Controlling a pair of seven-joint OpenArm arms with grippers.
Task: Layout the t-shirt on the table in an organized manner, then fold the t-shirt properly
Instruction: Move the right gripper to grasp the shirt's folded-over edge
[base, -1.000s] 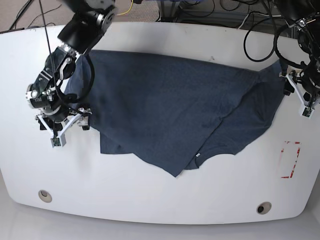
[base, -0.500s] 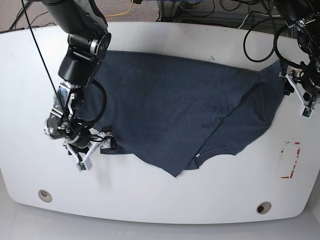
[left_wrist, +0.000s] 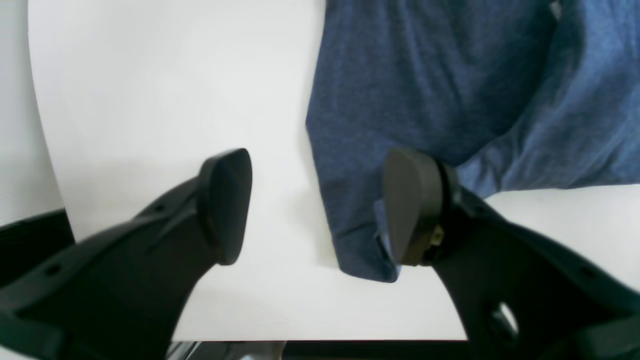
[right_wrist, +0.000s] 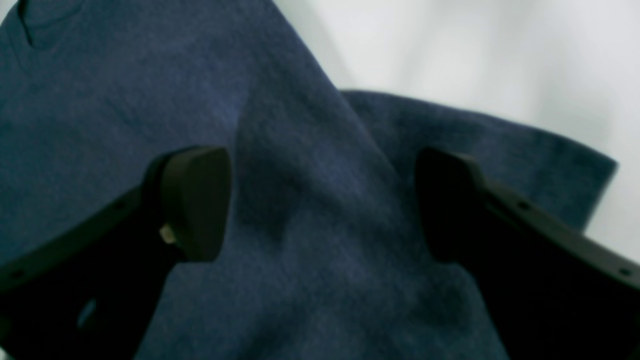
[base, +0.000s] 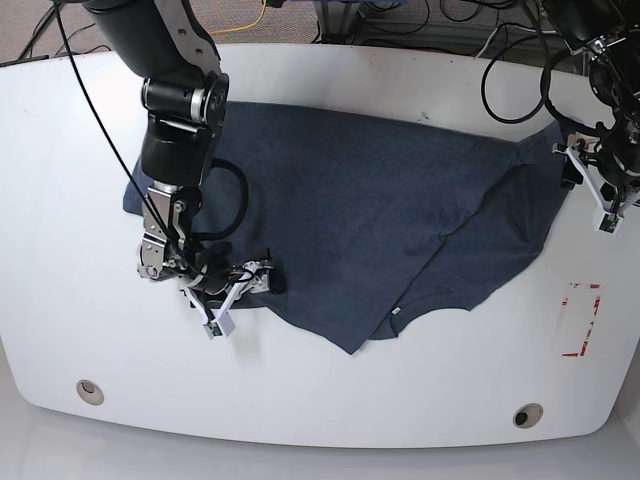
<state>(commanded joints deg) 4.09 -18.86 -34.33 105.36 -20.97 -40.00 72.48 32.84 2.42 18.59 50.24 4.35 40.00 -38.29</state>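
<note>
The dark slate-blue t-shirt (base: 350, 210) lies spread and skewed on the white table (base: 330, 400), with one part folded over at the right and a small white hem tag (base: 396, 312) near its front point. My right gripper (base: 243, 297) is at the shirt's front-left hem, and the right wrist view shows it (right_wrist: 320, 200) open, its fingers (right_wrist: 195, 200) straddling a raised ridge of fabric. My left gripper (base: 590, 190) is at the shirt's far-right edge. The left wrist view shows it (left_wrist: 317, 207) open, with a shirt corner (left_wrist: 360, 250) lying beside one finger (left_wrist: 410, 210).
A red-taped rectangle (base: 580, 320) marks the table's right side. Two round grey grommets (base: 90, 390) (base: 527, 415) sit near the front edge. Black cables (base: 520, 60) hang behind the table's back edge. The right arm's body (base: 180, 120) reaches over the shirt's left part.
The right arm's gripper has travelled along the shirt's left edge toward the front and right, from the sleeve area to the front-left hem. The left gripper has hardly moved.
</note>
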